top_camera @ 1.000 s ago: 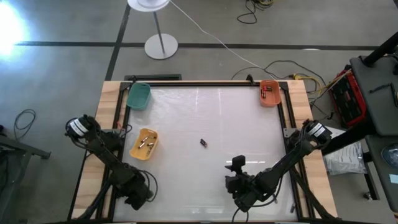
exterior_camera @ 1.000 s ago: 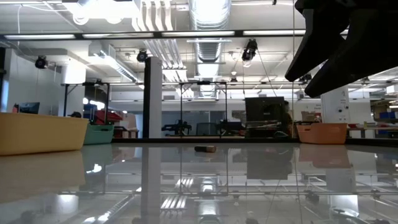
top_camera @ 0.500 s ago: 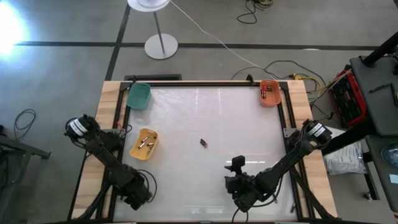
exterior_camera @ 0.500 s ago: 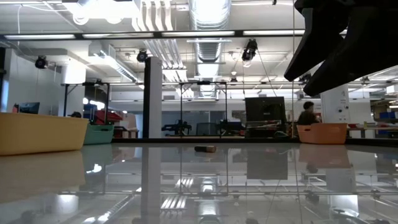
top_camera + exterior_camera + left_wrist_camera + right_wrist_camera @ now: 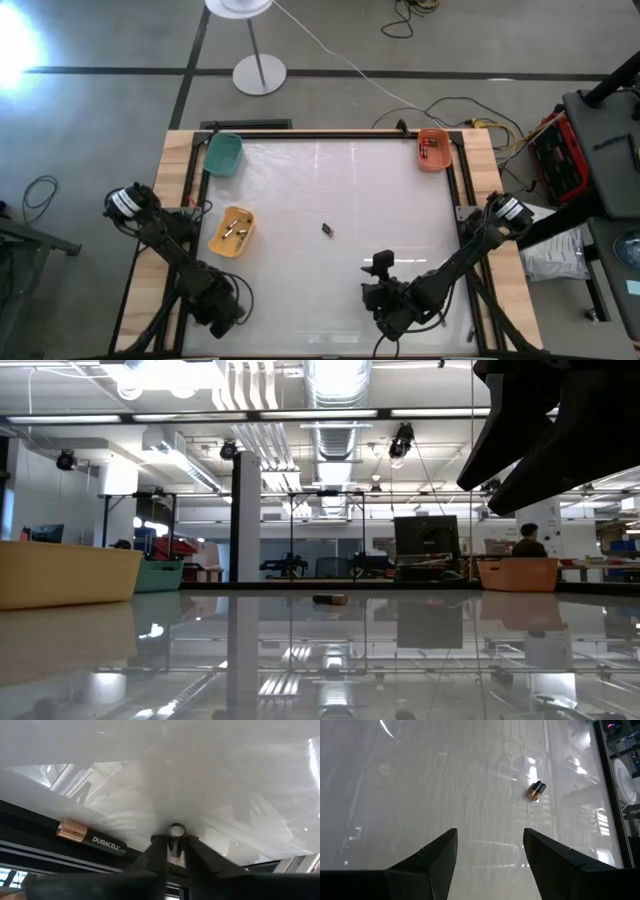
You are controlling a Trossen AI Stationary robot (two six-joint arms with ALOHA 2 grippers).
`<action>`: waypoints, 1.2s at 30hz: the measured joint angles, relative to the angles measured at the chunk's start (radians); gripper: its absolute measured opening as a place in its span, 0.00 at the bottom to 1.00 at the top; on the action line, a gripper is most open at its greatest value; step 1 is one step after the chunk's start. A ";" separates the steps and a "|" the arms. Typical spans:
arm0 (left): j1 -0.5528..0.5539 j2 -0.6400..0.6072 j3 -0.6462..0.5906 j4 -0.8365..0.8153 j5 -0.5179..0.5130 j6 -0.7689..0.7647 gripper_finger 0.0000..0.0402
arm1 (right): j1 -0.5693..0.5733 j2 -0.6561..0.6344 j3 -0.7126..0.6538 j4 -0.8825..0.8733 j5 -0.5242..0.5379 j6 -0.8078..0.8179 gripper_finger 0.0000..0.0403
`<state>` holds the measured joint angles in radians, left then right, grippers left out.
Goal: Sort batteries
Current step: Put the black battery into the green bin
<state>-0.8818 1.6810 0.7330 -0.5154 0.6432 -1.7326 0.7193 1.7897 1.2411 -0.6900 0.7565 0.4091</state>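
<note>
My left gripper (image 5: 222, 312) is at the table's near left corner, shut on a small battery whose round silver end (image 5: 176, 829) shows between the fingertips. A black and copper battery (image 5: 92, 838) lies by the dark table frame close to it. My right gripper (image 5: 385, 297) is open and empty over the near middle of the table. Two dark batteries with copper ends lie side by side on the white tabletop, ahead of it in the right wrist view (image 5: 536, 791). They also show in the low view (image 5: 330, 599). My left gripper pinches the small battery between its two fingertips (image 5: 156, 845). The battery points along the fingers, and its silver end (image 5: 176, 829) sticks out past them. Whether it touches the table, I cannot tell.
A yellow bin (image 5: 216, 243) holding a few batteries stands at the left. A green bin (image 5: 223, 153) is at the far left corner. An orange bin (image 5: 434, 160) with batteries is at the far right corner. A person (image 5: 528, 540) shows in the room behind.
Both grippers have stayed about where they were. The person in the room behind the table has walked toward the right, behind the orange bin.
</note>
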 joint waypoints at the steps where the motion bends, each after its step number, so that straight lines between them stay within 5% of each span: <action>1: 0.000 0.000 -0.001 -0.002 -0.005 0.004 0.05 | 0.000 0.000 0.000 0.000 0.000 0.001 0.54; 9: -0.002 0.000 0.001 -0.023 -0.034 0.049 0.03 | 0.011 0.000 0.000 0.023 -0.006 0.002 0.54; 12: -0.009 -0.004 0.068 -0.121 -0.118 0.133 0.02 | 0.014 0.000 -0.010 0.061 -0.002 0.002 0.54; 19: -0.074 -0.063 0.253 -0.294 -0.613 0.135 0.01 | -0.006 0.000 -0.121 0.460 0.003 -0.126 0.54; 28: -0.175 -0.081 0.402 -0.264 -1.542 0.319 0.01 | -0.051 0.026 -0.274 1.387 0.000 -0.429 0.54; 32: -0.160 -0.052 0.417 -0.211 -1.747 0.481 0.01 | -0.096 0.037 -0.284 1.608 -0.074 -0.458 0.54; 36: -0.122 -0.049 0.415 -0.108 -1.831 0.639 0.01 | -0.167 0.038 -0.235 1.532 -0.187 -0.378 0.54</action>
<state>-1.0043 1.6318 1.1477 -0.6236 -1.1877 -1.0938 0.5526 1.8275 1.0061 0.8421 0.5699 0.0309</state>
